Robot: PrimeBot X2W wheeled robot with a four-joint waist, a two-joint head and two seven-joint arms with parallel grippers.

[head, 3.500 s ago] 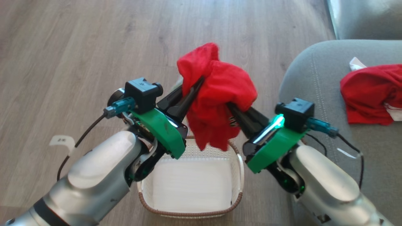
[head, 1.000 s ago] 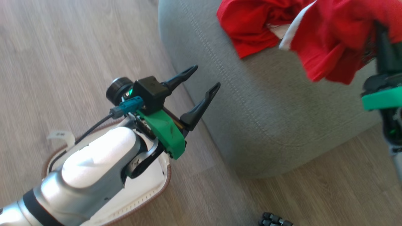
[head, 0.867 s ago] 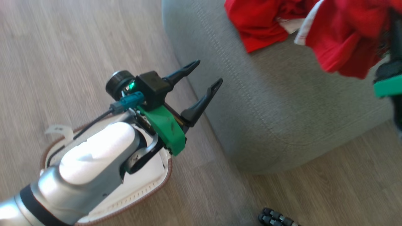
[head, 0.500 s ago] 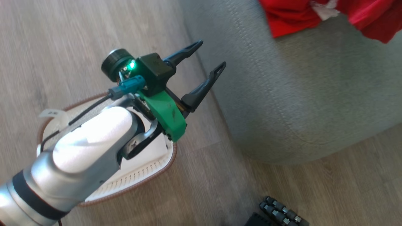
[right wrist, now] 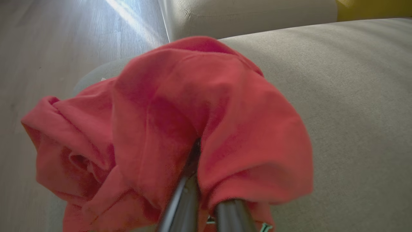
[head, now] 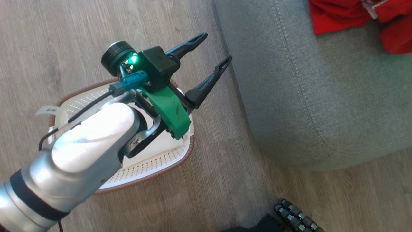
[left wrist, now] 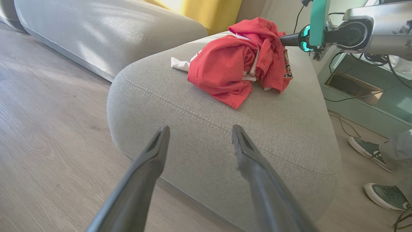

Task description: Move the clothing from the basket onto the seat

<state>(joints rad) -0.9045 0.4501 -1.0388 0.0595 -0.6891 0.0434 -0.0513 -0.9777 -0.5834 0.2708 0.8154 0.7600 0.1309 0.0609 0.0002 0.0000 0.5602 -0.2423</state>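
Head view. Left gripper (head: 218, 46), centre-left of the frame: two long dark fingers spread wide with nothing between them, hanging over the wood floor just beside the seat's edge. Under its forearm, lower left, is a small oval cream-white plastic basket (head: 151, 164) with perforated sides and a brown woven-look rim. The part the arm does not hide shows no red. The right half holds the large grey-green upholstered seat (head: 305, 96) with its double stitch line. Bright red soft fabric clothing (head: 338, 16) lies on it in the upper right corner.

Left wrist view. The clothing sits as one crumpled heap on the seat top, upper centre, with white trim and printed numbers showing. Right gripper (left wrist: 286, 39) enters the heap from the upper right, its fingertips buried in cloth. A person's two grey shoes (left wrist: 370, 151) stand on the floor, lower right.

Right wrist view. Its fingers rise from bottom centre, close together and clenched on a fold of red cloth that billows round them over the seat.

Judgement: the fabric is light, limp and not fragile. It drapes and may cling to the fingers on release. The best hold is a thick bunched fold, not a loose hem.
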